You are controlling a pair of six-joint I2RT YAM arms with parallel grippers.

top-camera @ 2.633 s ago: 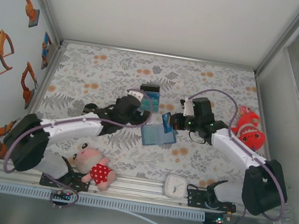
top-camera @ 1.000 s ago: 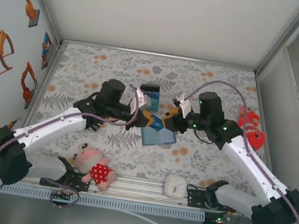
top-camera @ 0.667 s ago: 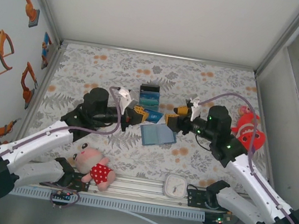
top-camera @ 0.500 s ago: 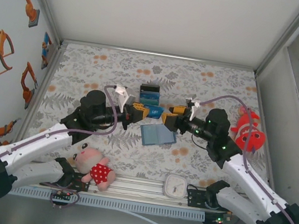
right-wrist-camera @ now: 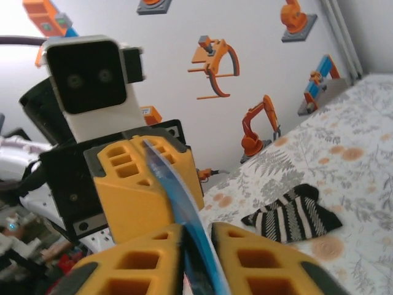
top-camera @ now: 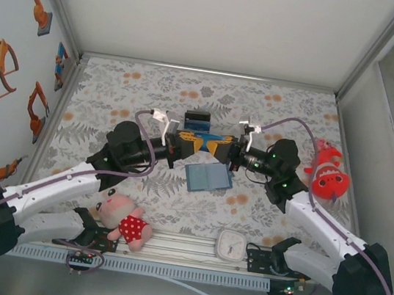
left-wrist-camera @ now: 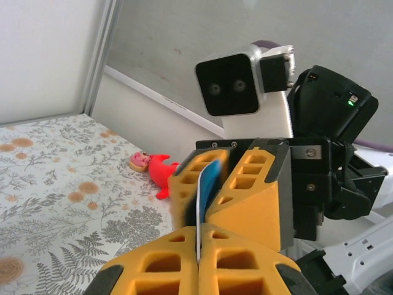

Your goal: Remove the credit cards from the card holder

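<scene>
Thin card (right-wrist-camera: 178, 203) — blue, edge-on, seemingly bent

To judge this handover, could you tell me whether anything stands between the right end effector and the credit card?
Nothing visible does. The right end effector is closing on the blue credit card, which the left end effector clamps. The two meet tip to tip in the air, just past the open card holder.
</scene>
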